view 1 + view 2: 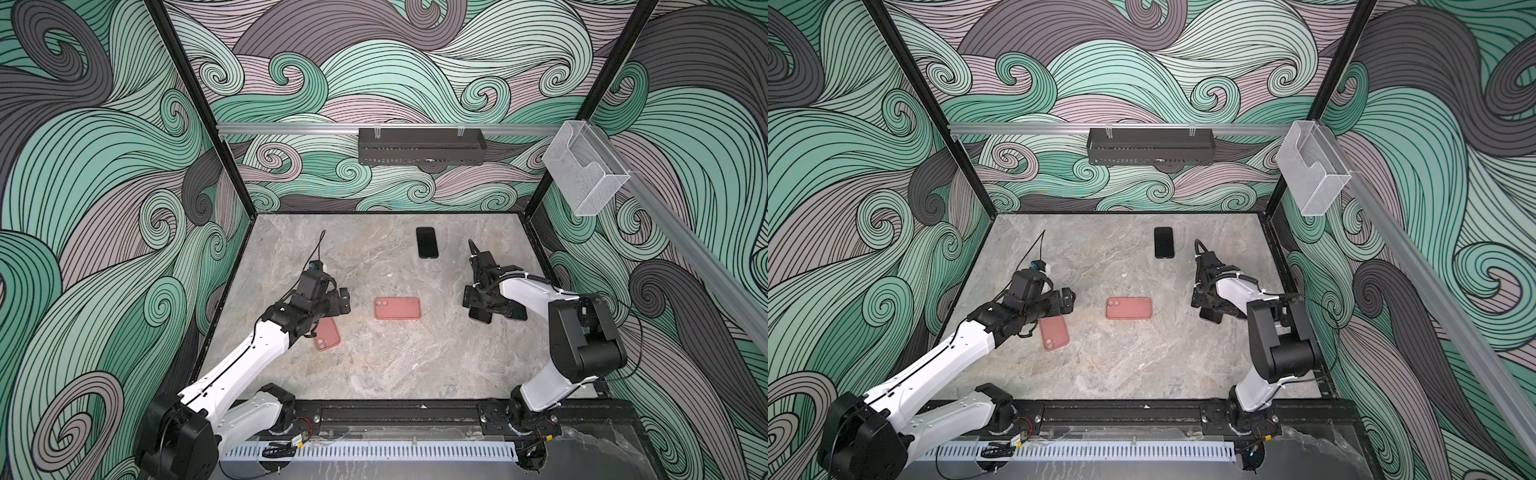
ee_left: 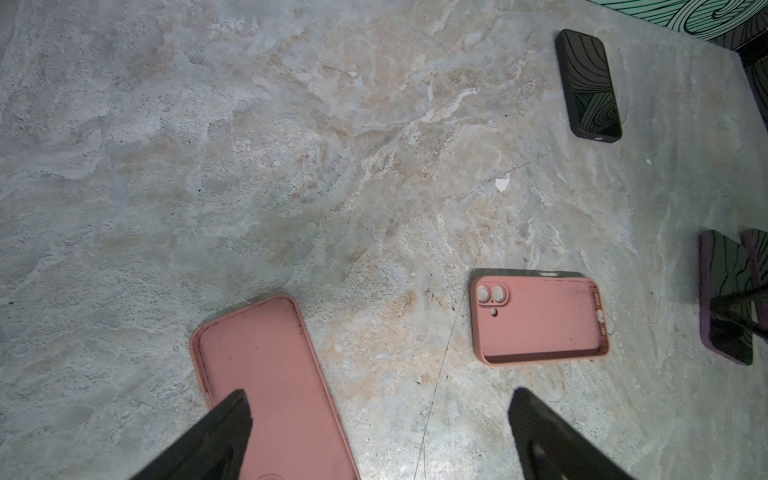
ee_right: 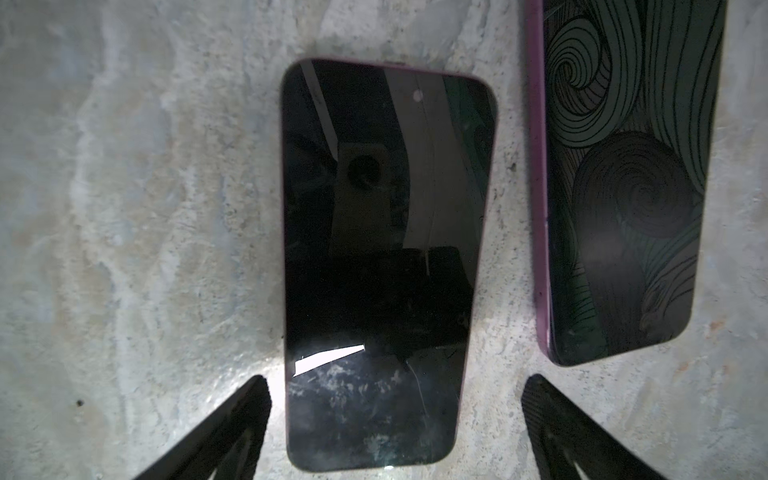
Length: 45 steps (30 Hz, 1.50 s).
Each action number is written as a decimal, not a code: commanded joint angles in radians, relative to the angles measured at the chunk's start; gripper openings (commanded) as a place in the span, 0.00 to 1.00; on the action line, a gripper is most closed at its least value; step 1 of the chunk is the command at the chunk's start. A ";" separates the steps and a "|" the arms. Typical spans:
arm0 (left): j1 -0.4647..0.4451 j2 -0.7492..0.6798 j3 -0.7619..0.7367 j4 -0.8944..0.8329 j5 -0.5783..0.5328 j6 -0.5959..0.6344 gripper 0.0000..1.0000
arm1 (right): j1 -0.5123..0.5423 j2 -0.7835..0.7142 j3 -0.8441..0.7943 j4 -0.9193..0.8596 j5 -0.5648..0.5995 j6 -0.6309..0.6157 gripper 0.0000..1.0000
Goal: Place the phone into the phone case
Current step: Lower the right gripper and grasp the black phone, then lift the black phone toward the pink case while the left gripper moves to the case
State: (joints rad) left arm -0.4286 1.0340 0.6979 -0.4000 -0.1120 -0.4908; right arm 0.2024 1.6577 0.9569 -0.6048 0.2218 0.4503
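The task was at the reaching step, with nothing grasped yet. The phone (image 3: 386,249) lay screen-up on the tabletop (image 3: 145,208) beneath the right end effector (image 3: 395,399), whose fingers were spread wide either side of it, apparently clear. The left end effector (image 2: 378,415) hung just as wide and empty over a pink case (image 2: 270,374). Next, I judge, the right had to descend and pinch the phone's long edges.

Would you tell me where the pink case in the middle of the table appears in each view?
In a top view: the pink case lies at the middle of the table.
In a top view: pink case, same central spot.
Left wrist view: pink case, apart from a second pink case.
Right wrist view: not in it.
Shared landmark: the black phone, in all but the right wrist view.
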 commanded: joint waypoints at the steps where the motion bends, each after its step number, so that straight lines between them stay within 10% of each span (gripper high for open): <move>1: 0.014 -0.024 -0.015 0.021 -0.015 -0.004 0.99 | -0.022 0.024 0.015 0.025 -0.060 0.026 0.95; 45: 0.033 -0.050 -0.035 0.051 0.050 0.001 0.99 | -0.092 0.027 -0.014 0.089 -0.251 -0.090 0.50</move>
State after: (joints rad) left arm -0.4004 0.9737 0.6502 -0.3637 -0.0925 -0.4904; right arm 0.1089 1.7088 0.9661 -0.5343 0.0292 0.4019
